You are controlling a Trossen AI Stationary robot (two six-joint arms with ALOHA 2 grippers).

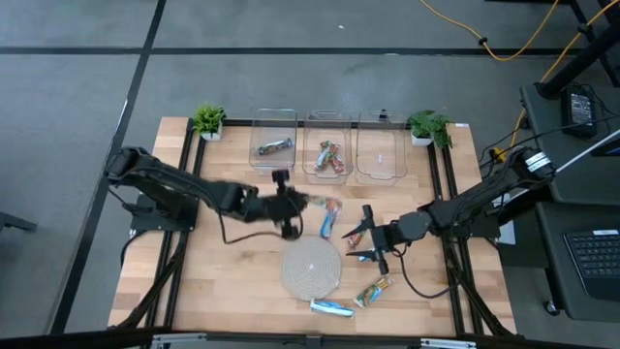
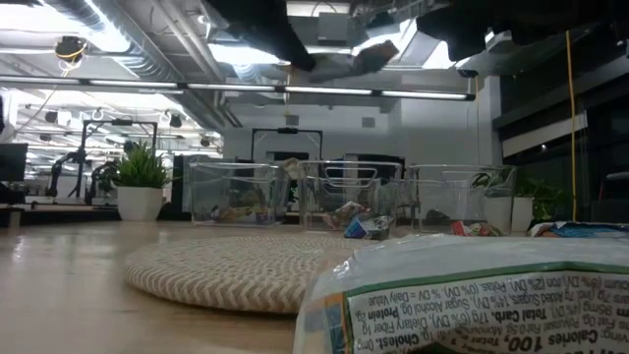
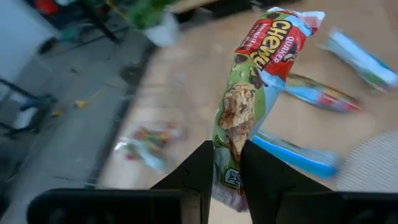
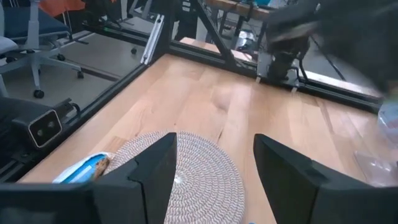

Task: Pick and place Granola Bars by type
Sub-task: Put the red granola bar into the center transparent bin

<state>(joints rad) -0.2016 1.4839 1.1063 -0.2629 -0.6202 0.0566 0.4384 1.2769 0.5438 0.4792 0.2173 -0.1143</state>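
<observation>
My left gripper (image 1: 296,202) hovers above the table's middle, shut on a green and red granola bar (image 3: 249,99). That bar shows as a blur (image 1: 315,202) in the high view. A blue bar (image 1: 330,219) lies just to its right. Two more bars (image 1: 373,291) (image 1: 331,308) lie near the front edge beside the round woven mat (image 1: 312,267). My right gripper (image 1: 364,242) stands open right of the mat with nothing between its fingers (image 4: 155,168). At the back, the left clear bin (image 1: 274,145) holds a grey bar and the middle bin (image 1: 329,155) holds colourful bars. My left gripper pinches one end of the green and red bar (image 3: 231,155) between its two fingers (image 3: 199,174). The fingers come from the table's left, slanting a little downward. The bar sticks out lengthwise beyond the fingertips, lifted clear of the table.
A third clear bin (image 1: 380,150) stands at the back right. Small potted plants (image 1: 207,121) (image 1: 429,126) flank the bins. A wrapped bar (image 2: 472,295) lies right in front of the low camera. Bare wood stretches left of the mat.
</observation>
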